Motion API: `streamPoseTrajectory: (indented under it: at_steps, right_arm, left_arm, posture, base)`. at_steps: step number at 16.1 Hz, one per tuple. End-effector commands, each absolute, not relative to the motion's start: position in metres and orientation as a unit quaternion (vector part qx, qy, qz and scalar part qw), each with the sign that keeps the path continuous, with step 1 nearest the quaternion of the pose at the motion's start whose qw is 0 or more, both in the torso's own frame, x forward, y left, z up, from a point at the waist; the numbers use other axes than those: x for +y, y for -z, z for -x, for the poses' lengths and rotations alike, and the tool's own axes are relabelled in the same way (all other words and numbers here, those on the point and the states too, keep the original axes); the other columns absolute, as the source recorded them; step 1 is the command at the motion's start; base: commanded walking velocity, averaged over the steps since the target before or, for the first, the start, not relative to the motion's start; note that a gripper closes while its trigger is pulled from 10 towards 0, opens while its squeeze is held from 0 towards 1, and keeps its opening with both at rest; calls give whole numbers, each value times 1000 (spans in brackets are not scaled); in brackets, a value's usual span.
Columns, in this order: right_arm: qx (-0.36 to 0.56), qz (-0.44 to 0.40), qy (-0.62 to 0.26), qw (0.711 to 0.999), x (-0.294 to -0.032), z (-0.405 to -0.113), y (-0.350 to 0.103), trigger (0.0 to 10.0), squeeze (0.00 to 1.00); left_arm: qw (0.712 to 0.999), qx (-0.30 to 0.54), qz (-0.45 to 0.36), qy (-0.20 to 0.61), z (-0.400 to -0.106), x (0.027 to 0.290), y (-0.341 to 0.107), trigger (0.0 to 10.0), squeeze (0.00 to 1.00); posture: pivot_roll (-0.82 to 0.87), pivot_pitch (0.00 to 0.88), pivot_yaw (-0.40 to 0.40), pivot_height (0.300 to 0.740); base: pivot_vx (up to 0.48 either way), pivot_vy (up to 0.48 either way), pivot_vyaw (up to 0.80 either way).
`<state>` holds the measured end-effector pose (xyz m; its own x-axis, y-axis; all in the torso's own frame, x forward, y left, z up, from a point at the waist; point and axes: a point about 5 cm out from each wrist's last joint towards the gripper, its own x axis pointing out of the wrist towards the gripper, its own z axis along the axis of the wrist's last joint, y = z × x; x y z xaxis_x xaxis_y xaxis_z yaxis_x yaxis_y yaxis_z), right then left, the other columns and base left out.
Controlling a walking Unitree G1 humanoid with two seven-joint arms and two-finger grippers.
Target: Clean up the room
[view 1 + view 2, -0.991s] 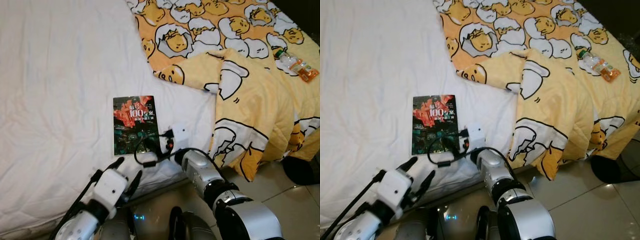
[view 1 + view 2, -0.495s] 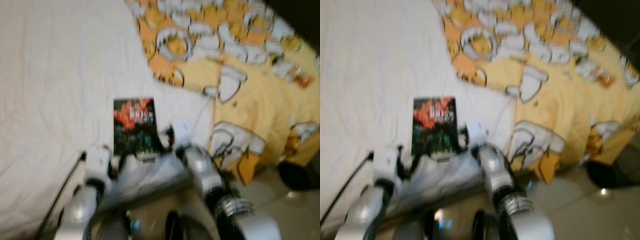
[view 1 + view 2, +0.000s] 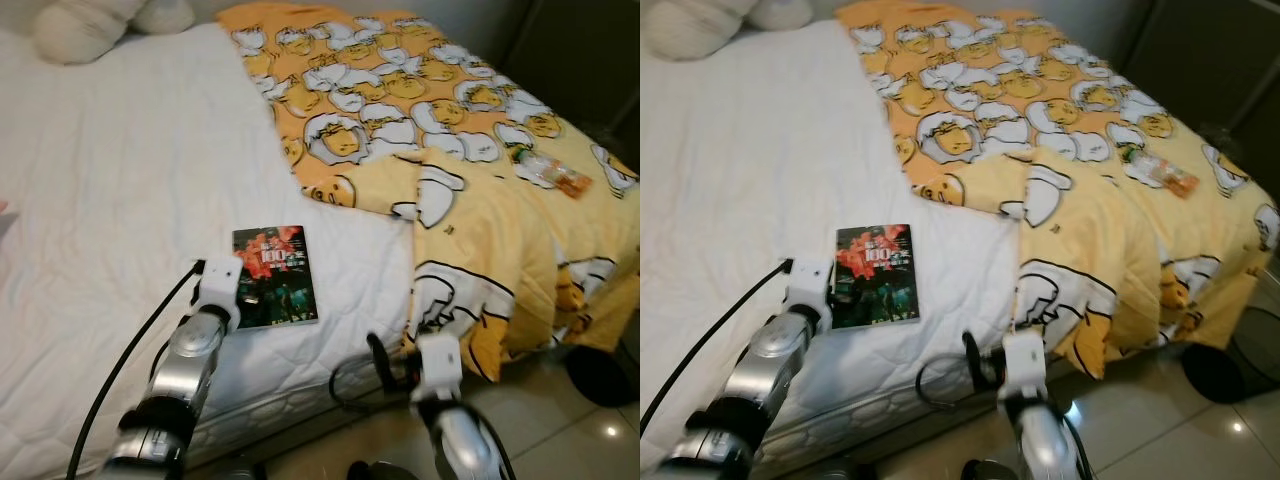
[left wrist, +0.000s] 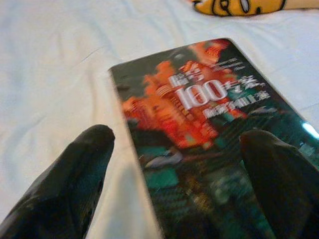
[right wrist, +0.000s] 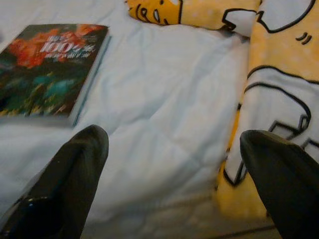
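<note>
Now one book [image 3: 275, 276] on bed [image 3: 110, 210], one bottle [image 3: 550, 173]; left tool [image 4: 179, 164], right tool [image 5: 172, 164] apart.

1. The bed [image 3: 110, 180] has a white quilted cover, bare over its left part.
2. A book [image 3: 274, 275] with a dark red-and-green cover lies flat on the white cover, near the bed's front edge.
3. A yellow blanket [image 3: 440, 130] with a cartoon egg print covers the bed's right part; its near end is folded over and hangs off the front edge toward the floor.
4. A bottle [image 3: 552, 175] with an orange label lies on the blanket, far right.
5. Two pale pillows [image 3: 85, 25] sit at the head of the bed, top left.
6. The floor [image 3: 560, 430] is glossy tile.
</note>
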<state>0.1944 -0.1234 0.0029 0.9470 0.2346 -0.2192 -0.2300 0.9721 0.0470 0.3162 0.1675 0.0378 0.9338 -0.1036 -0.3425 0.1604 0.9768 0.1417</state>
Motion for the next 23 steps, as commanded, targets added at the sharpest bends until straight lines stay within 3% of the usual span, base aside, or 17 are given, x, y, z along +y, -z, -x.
streamPoseTrajectory:
  at_steps: [1,3,4,5,6,7,11,15,17,19,21,23]
  right_arm:
    - [113,1,-129,985,-125,-190,-8,10000,1000]
    - [132,19,-141,981,-127,-175,-9,10000,1000]
    - [141,25,-141,980,-128,-170,-10,10000,776]
    - [143,25,-139,980,-128,-168,-11,10000,776]
    - [148,24,-143,978,-128,-162,-14,10000,0]
    - [155,24,-146,977,-129,-156,-15,10000,0]
    - [183,32,-158,970,-136,-145,-17,10000,0]
    - [195,32,-172,965,-135,-143,-19,10000,0]
    - [203,32,-178,962,-134,-144,-18,10000,0]
    - [209,33,-181,960,-134,-143,-17,10000,0]
    - [215,36,-182,959,-134,-141,-15,10000,0]
    - [218,36,-182,958,-134,-142,-14,10000,0]
  left_arm:
    - [979,175,-87,62,-319,167,-36,10000,1000]
    - [975,198,-82,58,-324,163,-32,10000,1000]
    - [974,210,-72,50,-325,164,-30,10000,1000]
    - [973,215,-66,44,-325,164,-29,10000,1000]
    - [973,225,-52,18,-326,170,-28,10000,1000]
    - [972,229,-44,-5,-325,175,-27,10000,0]
    - [967,243,-9,-73,-315,195,-17,10000,0]
    - [962,268,22,-37,-304,183,-3,10000,0]
    - [949,302,68,-61,-292,185,10,10000,0]
    - [956,288,41,-37,-291,180,10,10000,0]
    - [969,244,-47,16,-290,168,7,10000,0]
    - [966,255,-44,24,-281,164,15,10000,0]
  posture:
    - [-3,39,-46,740]
    - [-34,84,-41,740]
    - [-42,99,-43,740]
    - [-46,109,-43,740]
    - [-66,132,-49,740]
    - [-71,145,-56,740]
    - [-85,152,-78,740]
    - [-72,146,-89,740]
    - [-72,148,-94,740]
    - [-71,140,-91,740]
    - [-67,135,-85,740]
    - [-62,136,-84,740]
  base:
    - [0,0,0]
    - [0,0,0]
    - [0,0,0]
    - [0,0,0]
    - [0,0,0]
    - [0,0,0]
    - [0,0,0]
    - [0,0,0]
    - [0,0,0]
    - [0,0,0]
    - [0,0,0]
    - [0,0,0]
